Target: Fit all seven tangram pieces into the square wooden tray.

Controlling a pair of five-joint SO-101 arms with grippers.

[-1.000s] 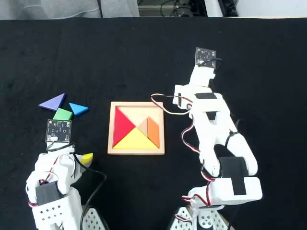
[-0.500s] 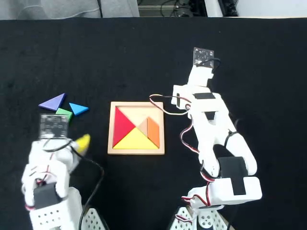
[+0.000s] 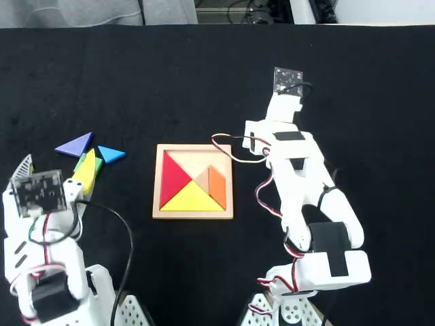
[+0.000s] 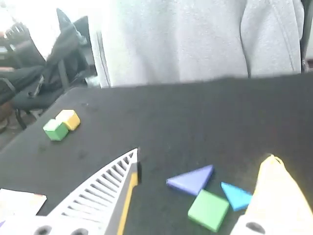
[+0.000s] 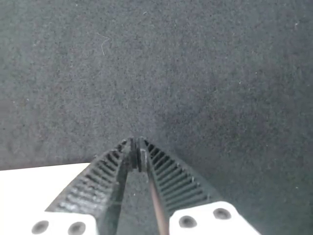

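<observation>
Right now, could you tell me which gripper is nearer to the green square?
Left. The left gripper hangs open right by the green square; the right gripper is far off, on the other side of the wooden tray.

Bright even light, faint shadows, blown-out glare in left wrist view.

No legible text, labels, numbers (marks on wrist boards [image 3: 288, 81] too small).
</observation>
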